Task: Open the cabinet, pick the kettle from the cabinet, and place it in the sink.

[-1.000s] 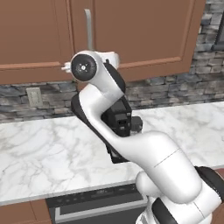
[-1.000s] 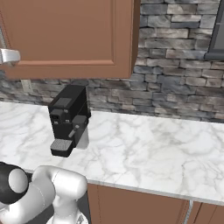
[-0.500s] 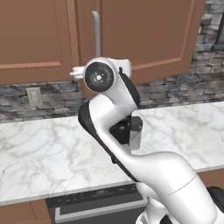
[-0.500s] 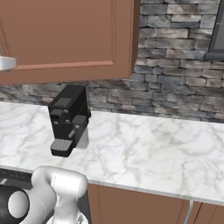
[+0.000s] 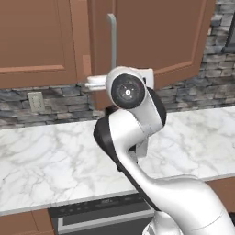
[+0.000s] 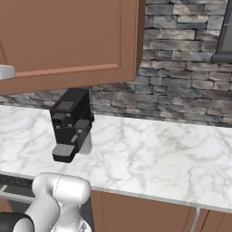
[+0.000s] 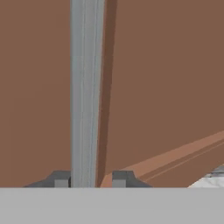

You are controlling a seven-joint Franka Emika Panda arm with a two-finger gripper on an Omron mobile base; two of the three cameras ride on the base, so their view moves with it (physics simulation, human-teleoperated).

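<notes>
The pincer [image 7: 90,180] is straddling the silver handle [image 7: 86,92] of the cabinet [image 5: 156,41], one fingertip [image 7: 61,179] on each side; whether it is gripping cannot be told. The door is standing slightly ajar at upper centre. A coffee machine [image 6: 70,124] is sitting on the marble tabletop [image 6: 149,154].

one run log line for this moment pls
phase: opening cabinet | gripper: fingertips either side of handle | door: swung partly out | kettle: unseen

Reddish-brown cabinet [image 5: 156,36], silver handle [image 5: 112,39]; black coffee machine [image 6: 70,123].
</notes>
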